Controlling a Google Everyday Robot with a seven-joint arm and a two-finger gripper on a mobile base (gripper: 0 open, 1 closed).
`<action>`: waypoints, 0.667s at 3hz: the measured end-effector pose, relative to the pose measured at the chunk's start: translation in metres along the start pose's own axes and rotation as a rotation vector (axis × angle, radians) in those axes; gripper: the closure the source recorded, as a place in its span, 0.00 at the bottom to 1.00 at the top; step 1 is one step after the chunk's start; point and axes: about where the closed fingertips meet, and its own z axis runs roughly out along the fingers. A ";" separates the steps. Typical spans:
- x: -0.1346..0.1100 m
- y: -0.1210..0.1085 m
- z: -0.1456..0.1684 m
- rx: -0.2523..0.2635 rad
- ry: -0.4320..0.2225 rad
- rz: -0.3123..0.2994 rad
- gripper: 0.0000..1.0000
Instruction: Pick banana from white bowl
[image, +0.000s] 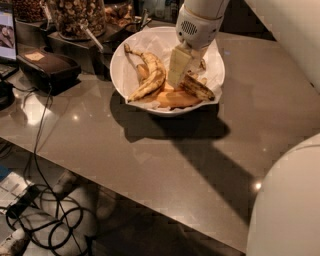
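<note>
The white bowl (121, 60), lined with crumpled white paper, stands on the grey table near its far edge. The banana (198, 87), mottled with dark brown streaks, lies at the bowl's right side. A strongly curved spotted banana (151, 76) with a long stem lies at the left, and smooth orange-yellow bananas (172, 100) lie at the front. My gripper (178, 70) reaches down into the bowl's middle, its tip just left of the mottled banana's far end. Whether it touches the banana is hidden.
Jars of snacks (75, 15) and dark trays stand behind and left of the bowl. A black box (47, 67) sits at the left. Cables (45, 220) lie on the floor below the table's front edge. My white arm shell (287, 200) fills the right side.
</note>
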 end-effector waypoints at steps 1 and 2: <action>0.001 -0.003 0.009 -0.010 0.014 0.010 0.42; 0.003 -0.006 0.015 -0.012 0.026 0.020 0.61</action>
